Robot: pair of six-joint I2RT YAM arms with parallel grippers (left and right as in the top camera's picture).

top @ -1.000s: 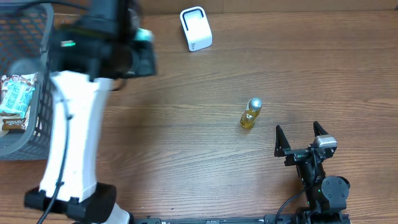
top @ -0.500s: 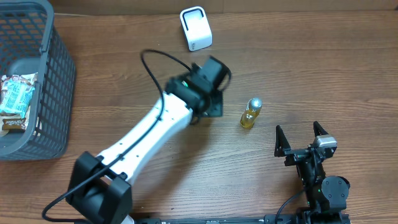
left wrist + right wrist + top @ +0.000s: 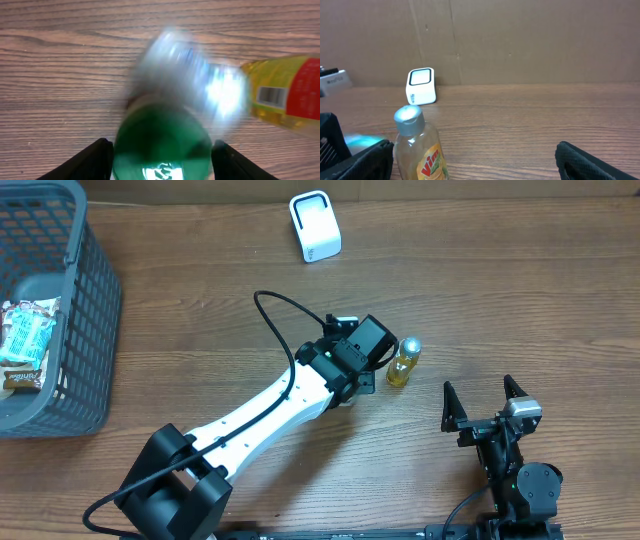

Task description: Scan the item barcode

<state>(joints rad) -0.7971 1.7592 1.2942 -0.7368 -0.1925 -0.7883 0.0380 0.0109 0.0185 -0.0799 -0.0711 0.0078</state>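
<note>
My left gripper (image 3: 161, 151) is clamped on a blurred green item (image 3: 160, 131), right beside the upright yellow bottle (image 3: 402, 366) mid-table. Right gripper (image 3: 482, 402) gapes wide, holding nothing. The white scanner (image 3: 315, 226) sits well apart.

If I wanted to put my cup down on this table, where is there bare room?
Bare wood lies between the basket and the white scanner, and along the right side beyond the yellow bottle. It is crowded mid-table, where the left pincer, holding a green item, sits close beside that bottle, and near the right pincer.
</note>
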